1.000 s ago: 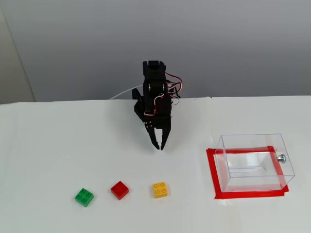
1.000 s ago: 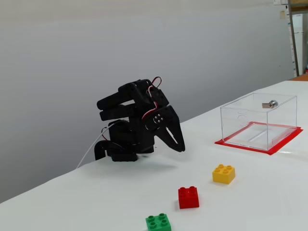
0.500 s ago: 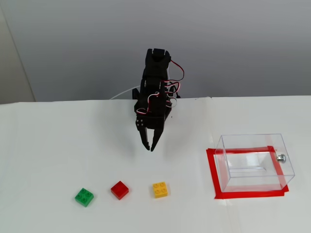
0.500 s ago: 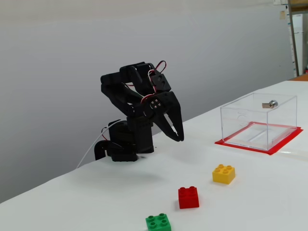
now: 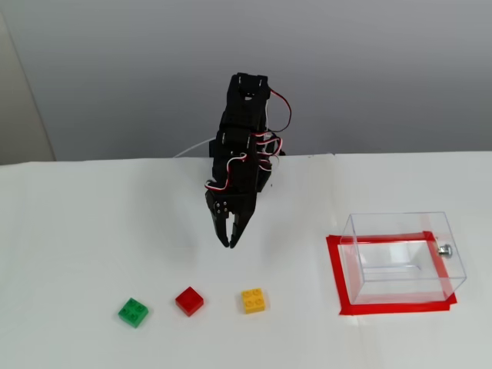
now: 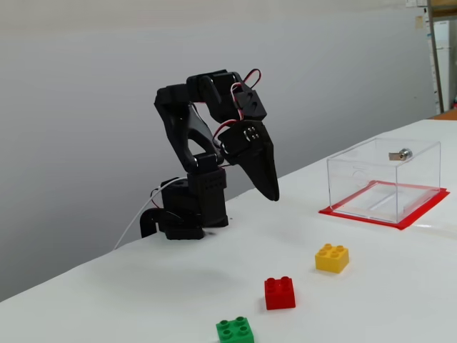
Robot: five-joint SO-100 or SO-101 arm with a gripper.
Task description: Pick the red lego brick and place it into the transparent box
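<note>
Two fixed views, gripper (image 5: 229, 244) aloft, jaws together, red lego brick (image 5: 189, 300) untouched — side view (image 6: 280, 293) shows the height.

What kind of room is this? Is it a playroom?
More likely a lab or test bench: a bare white table holds only a robot arm, three toy bricks and a clear box on red tape.

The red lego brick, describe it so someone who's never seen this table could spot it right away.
On the white table, three small studded plastic bricks lie in a row in front of the black robot arm. The small square red lego brick is the middle one, between the green brick and the yellow brick.
</note>
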